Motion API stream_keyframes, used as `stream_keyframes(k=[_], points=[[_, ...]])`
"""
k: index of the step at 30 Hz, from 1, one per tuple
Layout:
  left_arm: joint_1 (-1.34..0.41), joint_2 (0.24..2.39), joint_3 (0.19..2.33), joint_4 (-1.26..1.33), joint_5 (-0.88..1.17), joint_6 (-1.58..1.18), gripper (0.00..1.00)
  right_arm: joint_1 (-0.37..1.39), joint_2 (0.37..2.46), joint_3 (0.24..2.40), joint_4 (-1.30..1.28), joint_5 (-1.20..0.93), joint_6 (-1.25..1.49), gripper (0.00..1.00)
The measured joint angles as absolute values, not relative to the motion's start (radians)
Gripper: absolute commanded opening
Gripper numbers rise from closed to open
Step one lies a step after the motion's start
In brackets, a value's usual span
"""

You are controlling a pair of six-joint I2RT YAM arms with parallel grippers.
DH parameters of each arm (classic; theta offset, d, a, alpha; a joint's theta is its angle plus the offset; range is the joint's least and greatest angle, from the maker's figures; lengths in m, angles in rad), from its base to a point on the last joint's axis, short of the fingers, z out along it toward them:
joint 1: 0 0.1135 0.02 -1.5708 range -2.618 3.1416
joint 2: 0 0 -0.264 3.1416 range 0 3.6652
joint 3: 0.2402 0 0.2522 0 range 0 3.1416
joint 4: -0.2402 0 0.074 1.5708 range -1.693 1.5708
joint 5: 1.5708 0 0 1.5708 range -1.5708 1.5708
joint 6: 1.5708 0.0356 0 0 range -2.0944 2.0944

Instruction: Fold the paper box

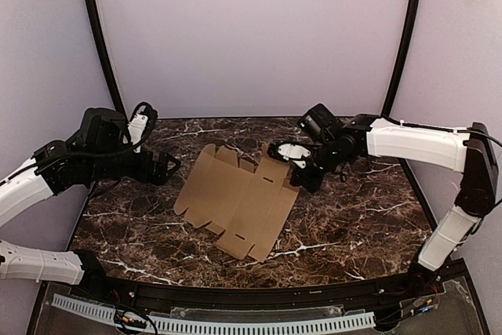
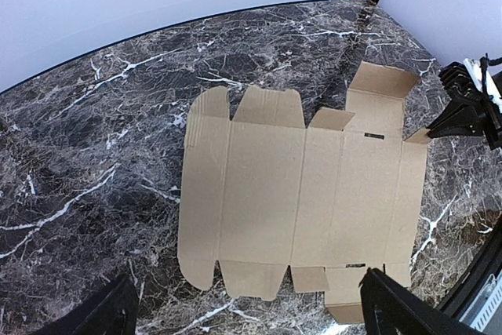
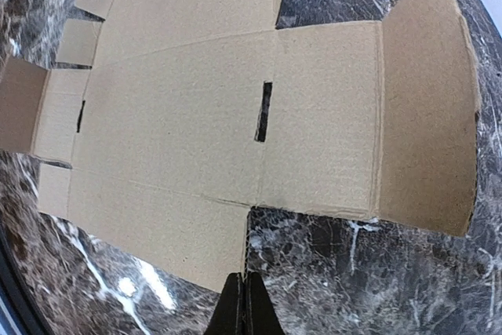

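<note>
Cardboard lay spread out flat near the middle of the dark marbled table (image 1: 369, 225): the paper box (image 1: 235, 202) was an unfolded cut sheet, its long panels side by side and short flaps and tabs notched along both long edges. No panel had been turned up yet, so the folding looked barely begun. Only the large end flap at the far right corner seemed to tilt a little off the surface, though that was hard to judge.

Lying open and at a slant to both arms, the sheet offered each of them an edge. The right gripper (image 1: 302, 178) was pinched shut with a small flap of the cardboard between its fingers (image 3: 243, 307). In its wrist view the tip pinched that flap at the sheet's near edge. Closed like that it made a thin blade, probably meant to slip under the cardboard or press along a crease rather than grasp.

The left gripper (image 1: 171, 169) was spread wide and held nothing, hanging near the sheet's left edge but apart from it. Its fingers (image 2: 392, 307) framed the whole sheet from above, likely waiting to catch or steady a panel once one lifted.
</note>
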State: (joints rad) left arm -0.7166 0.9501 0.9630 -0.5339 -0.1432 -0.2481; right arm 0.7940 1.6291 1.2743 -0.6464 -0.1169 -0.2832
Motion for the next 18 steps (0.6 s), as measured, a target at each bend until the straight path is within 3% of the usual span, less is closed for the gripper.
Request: stream_keyframes(k=[18], points=[[-0.717, 0.95, 0.964, -0.534, 0.005, -0.24, 1.0, 0.794, 1.802, 1.364, -0.733, 0.089, -0.971, 0.0]])
